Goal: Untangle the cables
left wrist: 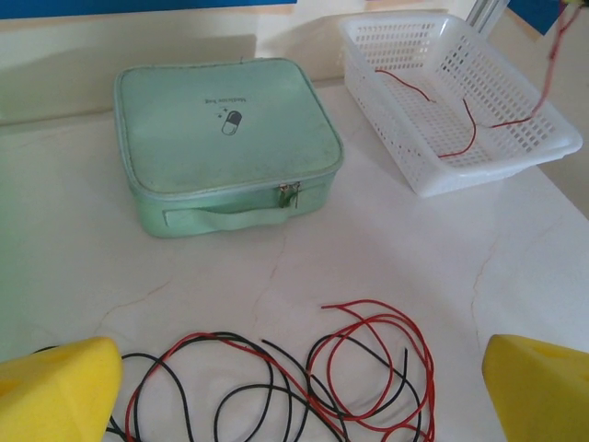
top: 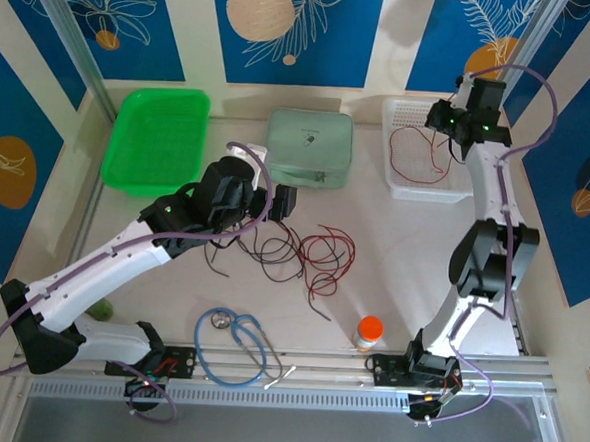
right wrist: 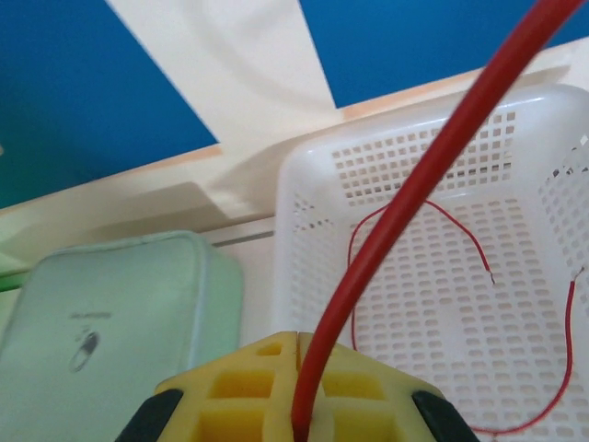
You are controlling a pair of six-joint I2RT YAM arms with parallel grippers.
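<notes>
The cables (top: 298, 249) lie as a loose tangle of red and black wires on the table's middle. My left gripper (top: 276, 208) hovers at the tangle's left edge. In the left wrist view its yellow fingers (left wrist: 55, 387) stand wide apart, open, with the red and black loops (left wrist: 368, 359) on the table between them, untouched. My right gripper (top: 457, 126) is raised over the white basket (top: 392, 147), shut on a red cable (right wrist: 405, 198) that runs up from its yellow pads (right wrist: 248, 396). More of the red cable (top: 419, 158) rests in the basket.
A mint zip case (top: 310, 147) sits behind the tangle, and a green tray (top: 155, 137) at the back left. A light-blue stethoscope (top: 232, 342) lies near the front edge, beside an orange-capped bottle (top: 368, 333). A green ball (top: 99, 311) rests by the left arm.
</notes>
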